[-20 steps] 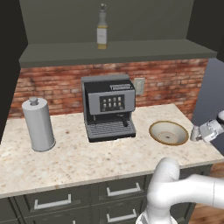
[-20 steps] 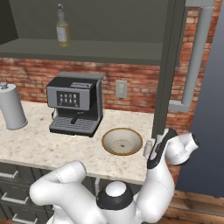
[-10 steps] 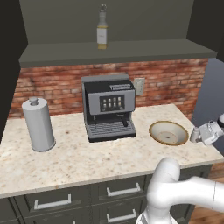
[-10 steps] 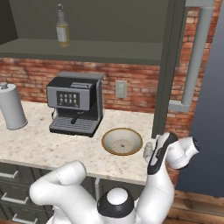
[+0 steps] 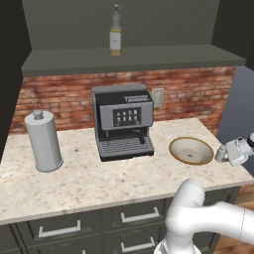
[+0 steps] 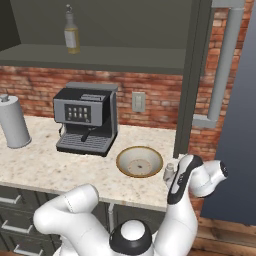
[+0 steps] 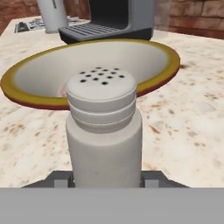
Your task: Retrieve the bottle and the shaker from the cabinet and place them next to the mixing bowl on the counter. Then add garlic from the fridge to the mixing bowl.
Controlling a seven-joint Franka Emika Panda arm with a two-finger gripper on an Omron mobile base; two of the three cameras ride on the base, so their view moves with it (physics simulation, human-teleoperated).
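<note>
Tool (image 7: 105, 183) clamped on upright shaker (image 7: 104, 127) just beside mixing bowl (image 7: 26, 97)

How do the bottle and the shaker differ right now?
The bottle stands on the cabinet shelf; the shaker is down at the counter's right end beside the bowl, in the gripper. The bottle is tall, slim and yellowish with a narrow neck; the shaker is squat, white and has a holed cap. Both are upright.

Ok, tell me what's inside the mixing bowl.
The mixing bowl shows a bare pale interior with a faint speckled patch at the bottom. In the hand view the shaker covers part of its near inner wall.
</note>
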